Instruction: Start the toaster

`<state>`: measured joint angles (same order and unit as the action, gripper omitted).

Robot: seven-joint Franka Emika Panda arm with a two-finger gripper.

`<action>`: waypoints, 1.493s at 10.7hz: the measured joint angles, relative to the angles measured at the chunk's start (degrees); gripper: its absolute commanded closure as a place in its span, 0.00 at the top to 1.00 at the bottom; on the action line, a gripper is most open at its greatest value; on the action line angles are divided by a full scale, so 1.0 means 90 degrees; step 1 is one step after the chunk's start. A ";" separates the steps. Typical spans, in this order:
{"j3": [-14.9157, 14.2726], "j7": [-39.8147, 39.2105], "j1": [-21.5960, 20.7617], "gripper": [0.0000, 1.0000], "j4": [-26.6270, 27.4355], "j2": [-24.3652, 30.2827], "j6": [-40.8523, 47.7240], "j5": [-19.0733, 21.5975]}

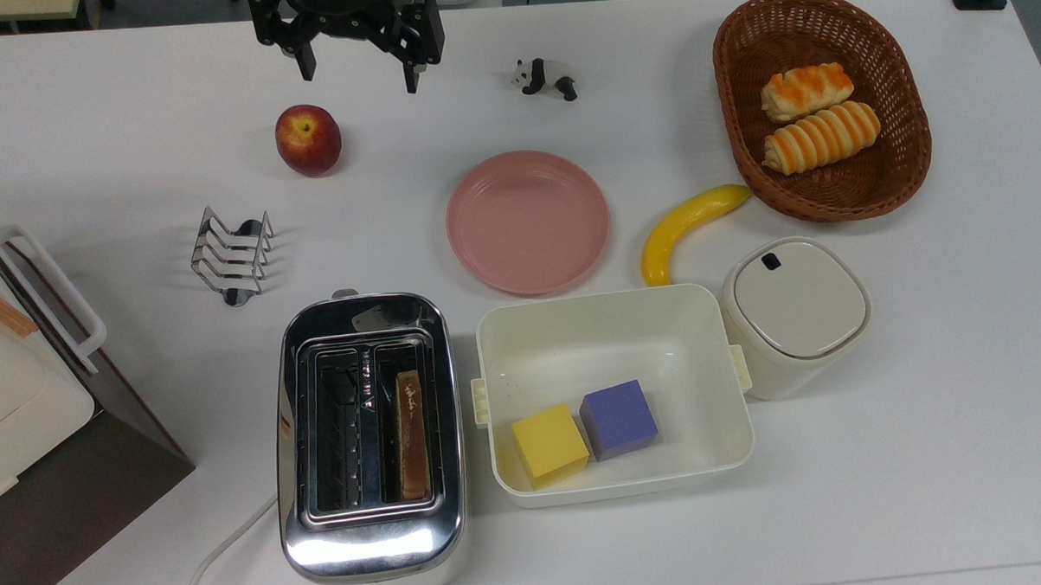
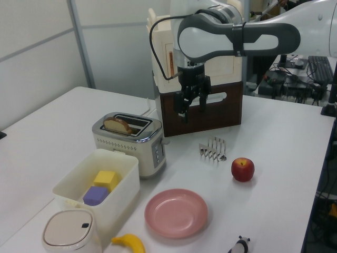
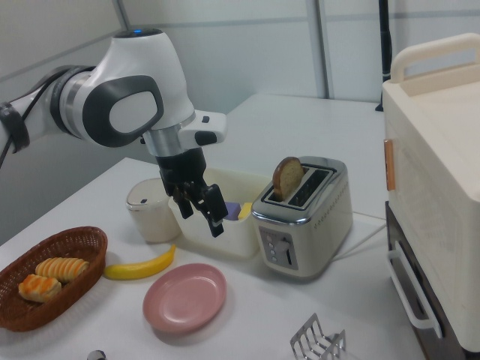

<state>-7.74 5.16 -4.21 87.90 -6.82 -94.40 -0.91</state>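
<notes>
Though bread-loaded, toaster (image 1: 370,436) lengthwise toward gripper (image 1: 359,69)

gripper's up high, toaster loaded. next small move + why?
Probably bring the gripper across and down toward the toaster's control end, the face nearest the toast rack. A bread slice already sits in one slot, and the open gripper hangs in the air, touching nothing, apart from the toaster.
</notes>
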 measured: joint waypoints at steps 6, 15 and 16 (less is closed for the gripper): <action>0.0003 -0.0002 -0.0004 1.00 0.0006 -0.0042 0.0000 0.0000; 0.0003 -0.0005 0.0010 0.94 0.0007 -0.0088 -0.0007 0.0000; 0.0003 -0.0009 0.0010 0.94 0.0007 -0.0092 -0.0024 0.0000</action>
<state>-7.72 5.08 -4.13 87.96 -7.65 -94.62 -0.91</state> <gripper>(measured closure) 0.035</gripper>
